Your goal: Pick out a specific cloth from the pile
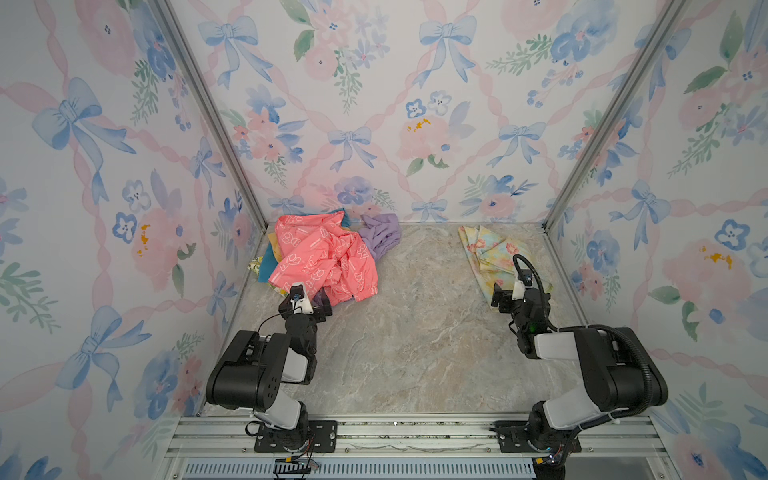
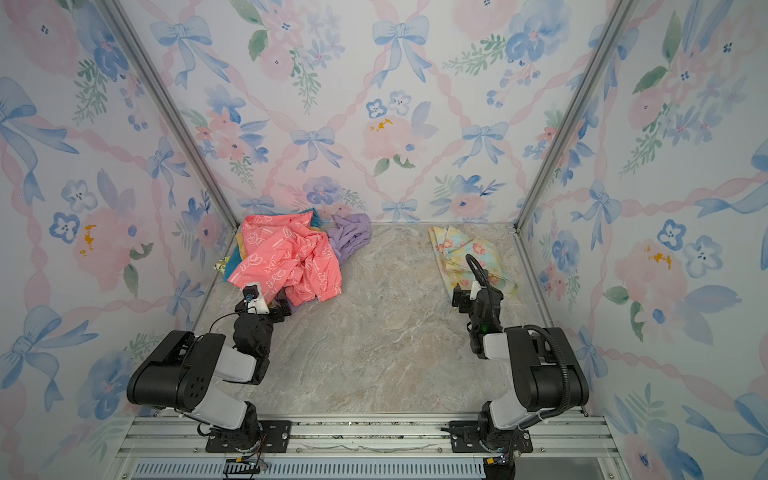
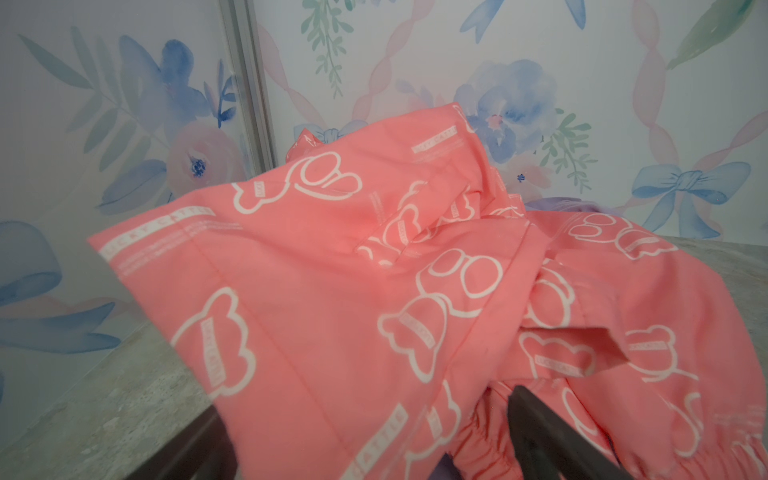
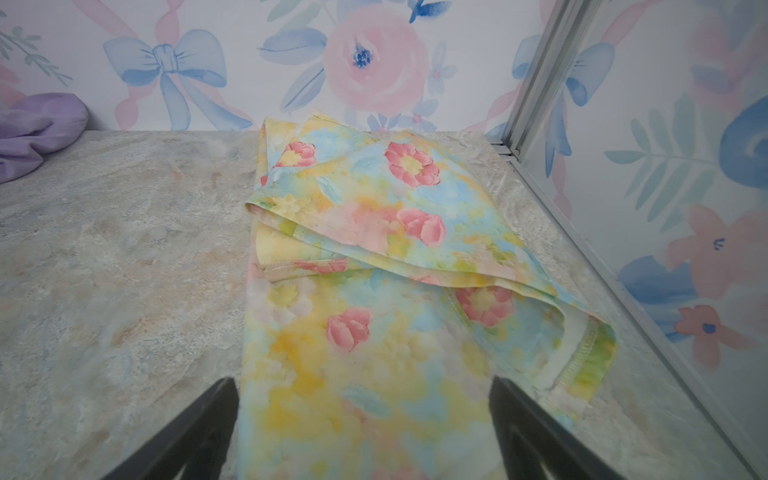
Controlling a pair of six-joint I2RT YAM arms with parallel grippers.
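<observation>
The cloth (image 1: 494, 253) lies alone at the back right corner of the desk (image 1: 415, 332), well apart from the pile (image 1: 320, 257) at the back left corner. So I think the picking is nearly done. The right gripper (image 4: 361, 380) is wide open over the cloth's near end and holds nothing. The left gripper (image 3: 363, 405) is open too, at the pile's near edge. I count one cloth, one pile showing at least four cloths, and two grippers.

Black left arm (image 1: 245, 374) and right arm (image 1: 615, 374), pale grey links, ribbed black hose (image 1: 645, 370).
</observation>
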